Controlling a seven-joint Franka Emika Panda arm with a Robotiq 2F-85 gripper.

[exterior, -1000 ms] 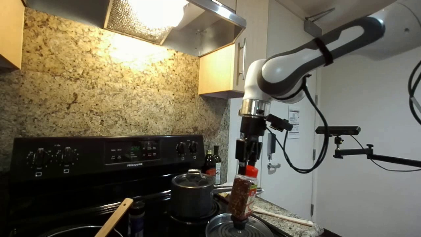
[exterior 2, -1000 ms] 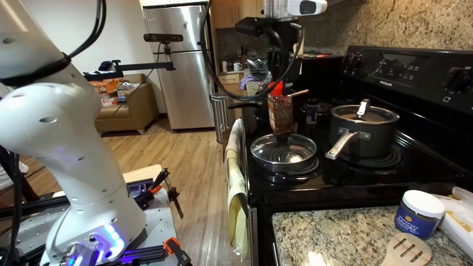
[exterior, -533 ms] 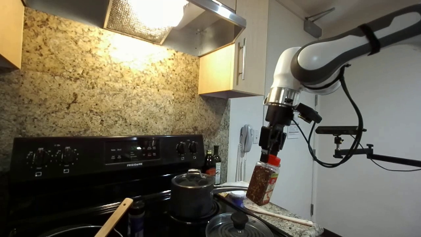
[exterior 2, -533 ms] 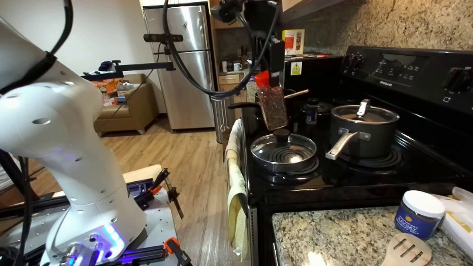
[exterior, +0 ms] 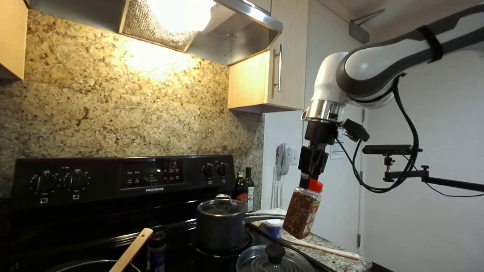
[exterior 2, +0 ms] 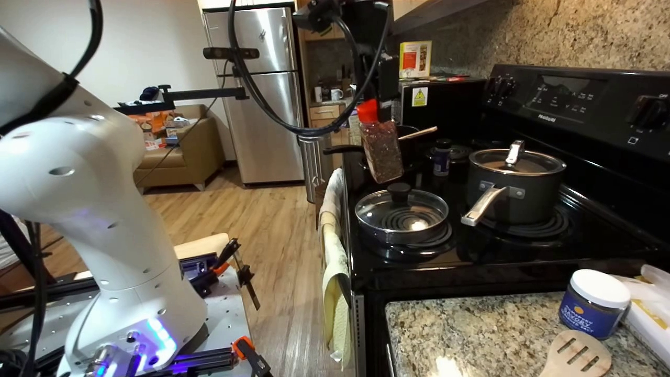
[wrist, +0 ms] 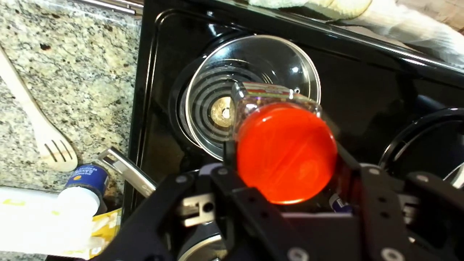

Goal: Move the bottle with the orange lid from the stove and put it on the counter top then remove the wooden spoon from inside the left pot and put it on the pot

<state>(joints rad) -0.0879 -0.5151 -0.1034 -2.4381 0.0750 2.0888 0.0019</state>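
In an exterior view, a black stove [exterior: 104,178] stands against a speckled stone wall [exterior: 132,113], under a lit hood [exterior: 242,36]. The end effector [exterior: 310,180] is clamped on the bottle [exterior: 300,215], which hangs tilted in the air below it. On the stove: one spoon [exterior: 132,248] leaning in the left pot [exterior: 89,260], one dark-capped jar [exterior: 156,253], one lidded pot [exterior: 219,232], one glass lid [exterior: 253,260].

In an exterior view, one fridge [exterior 2: 261,125] and one couch [exterior 2: 207,154] stand on a wood floor [exterior 2: 282,251]; the speckled tabletop [exterior 2: 460,335] carries one white-lidded jar [exterior 2: 596,303] and one slotted spatula [exterior 2: 562,361].

In the wrist view, two fingers [wrist: 348,165] flank the bottle's single orange-red cap [wrist: 286,152], the glass lid showing behind.
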